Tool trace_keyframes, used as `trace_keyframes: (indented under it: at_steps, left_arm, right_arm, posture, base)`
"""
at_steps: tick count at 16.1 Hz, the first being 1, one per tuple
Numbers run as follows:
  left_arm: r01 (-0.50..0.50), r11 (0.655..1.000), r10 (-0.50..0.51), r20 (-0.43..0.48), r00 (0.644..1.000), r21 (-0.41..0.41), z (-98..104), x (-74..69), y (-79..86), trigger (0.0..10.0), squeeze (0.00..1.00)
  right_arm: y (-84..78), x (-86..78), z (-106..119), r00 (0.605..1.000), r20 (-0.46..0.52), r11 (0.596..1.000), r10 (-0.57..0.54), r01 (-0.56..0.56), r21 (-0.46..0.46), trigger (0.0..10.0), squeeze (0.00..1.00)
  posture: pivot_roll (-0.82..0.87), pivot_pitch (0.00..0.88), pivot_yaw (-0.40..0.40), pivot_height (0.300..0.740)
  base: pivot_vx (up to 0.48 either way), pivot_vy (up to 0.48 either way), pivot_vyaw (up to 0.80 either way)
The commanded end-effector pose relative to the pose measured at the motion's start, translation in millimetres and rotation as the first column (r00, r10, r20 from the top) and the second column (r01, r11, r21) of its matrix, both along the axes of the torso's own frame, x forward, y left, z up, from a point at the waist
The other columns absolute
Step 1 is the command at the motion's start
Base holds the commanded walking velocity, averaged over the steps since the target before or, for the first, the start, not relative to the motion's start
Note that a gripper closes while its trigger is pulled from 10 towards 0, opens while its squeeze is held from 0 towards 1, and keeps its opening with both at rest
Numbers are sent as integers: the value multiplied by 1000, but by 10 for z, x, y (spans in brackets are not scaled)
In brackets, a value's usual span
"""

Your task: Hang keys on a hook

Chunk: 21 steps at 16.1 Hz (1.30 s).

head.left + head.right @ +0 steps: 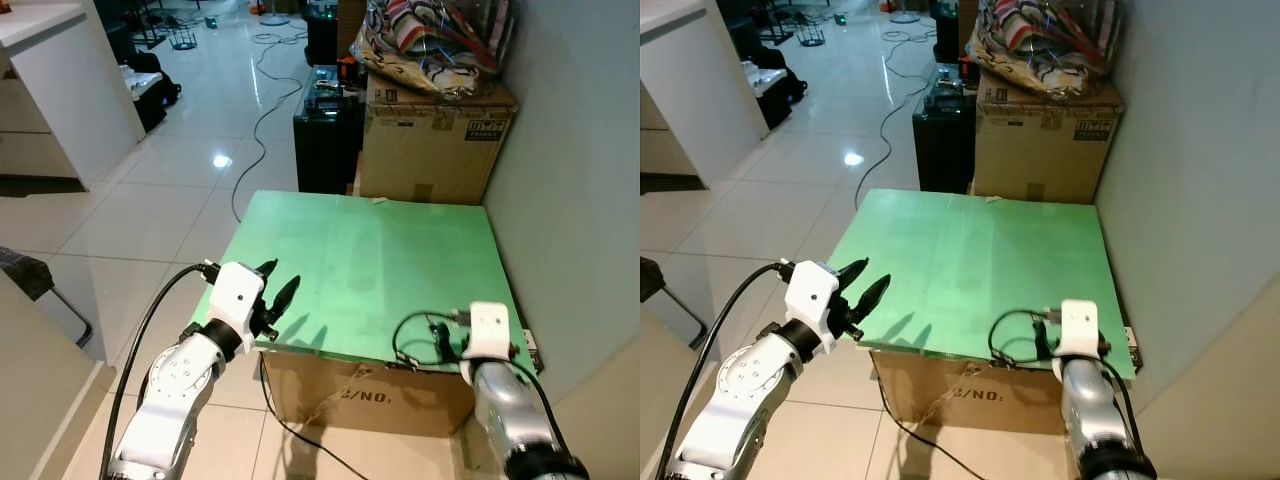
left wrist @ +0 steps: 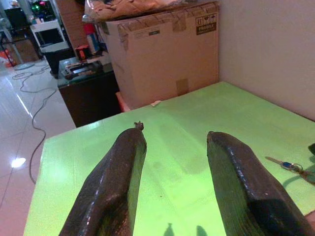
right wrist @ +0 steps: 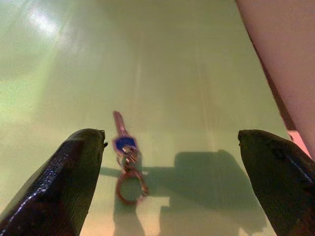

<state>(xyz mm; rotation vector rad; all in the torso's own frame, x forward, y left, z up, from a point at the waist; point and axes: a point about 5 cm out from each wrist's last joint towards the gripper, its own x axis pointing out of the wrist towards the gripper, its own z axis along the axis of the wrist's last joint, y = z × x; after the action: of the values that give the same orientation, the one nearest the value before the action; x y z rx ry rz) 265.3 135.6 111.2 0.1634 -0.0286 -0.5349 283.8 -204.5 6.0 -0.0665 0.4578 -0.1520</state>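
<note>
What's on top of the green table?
A key on a ring lies flat on the green table near the wall, between the right gripper's open fingers. The left gripper hangs open at the table's other side. A small white scrap is also visible on it, at the far edge.

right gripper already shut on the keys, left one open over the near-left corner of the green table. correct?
Not quite. The right gripper is open, not shut on the keys: in the right wrist view they lie flat on the green table, between the spread fingers and untouched. The rest holds: the left gripper is open over the table's near-left corner.
</note>
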Motion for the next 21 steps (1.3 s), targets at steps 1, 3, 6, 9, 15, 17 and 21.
trace_keyframes:
  at_steps: [1,3,6,9,15,17,21]
  left_arm:
    - [-15,1000,15,19,1000,17,40,-18,47,10000,0]
    - [-14,1000,13,14,1000,24,38,-50,64,10000,0]
    - [-10,1000,10,-8,1000,22,41,-112,108,10000,0]
    - [-5,1000,6,-21,1000,26,35,-169,125,10000,0]
    - [5,1000,-4,-31,1000,27,51,-200,94,10000,0]
    - [6,1000,-5,-32,999,30,54,-201,94,10000,0]
    - [7,999,-6,-36,999,35,56,-209,100,10000,0]
  right_arm:
    - [21,-9,-33,1000,-8,1000,0,0,15,10000,0]
    - [57,13,-41,1000,-12,999,6,-6,36,10000,0]
    - [96,24,-66,1000,-26,999,5,-3,53,10000,0]
    - [140,12,-97,999,-36,998,6,-4,61,10000,0]
    - [178,-47,-197,995,-94,991,-40,51,126,10000,0]
    - [145,-66,-215,992,-105,992,-67,77,97,10000,0]
    - [113,-103,-255,988,-130,990,-83,97,106,10000,0]
  posture:
    - [-53,70,82,740]
    - [-41,80,90,740]
    - [-18,102,96,740]
    - [-7,127,103,740]
    - [-11,136,99,740]
    - [-12,137,99,740]
    - [-7,150,108,740]
  base:
    - [0,0,0]
    - [0,0,0]
    - [0,0,0]
    - [0,0,0]
    - [0,0,0]
    - [0,0,0]
    - [0,0,0]
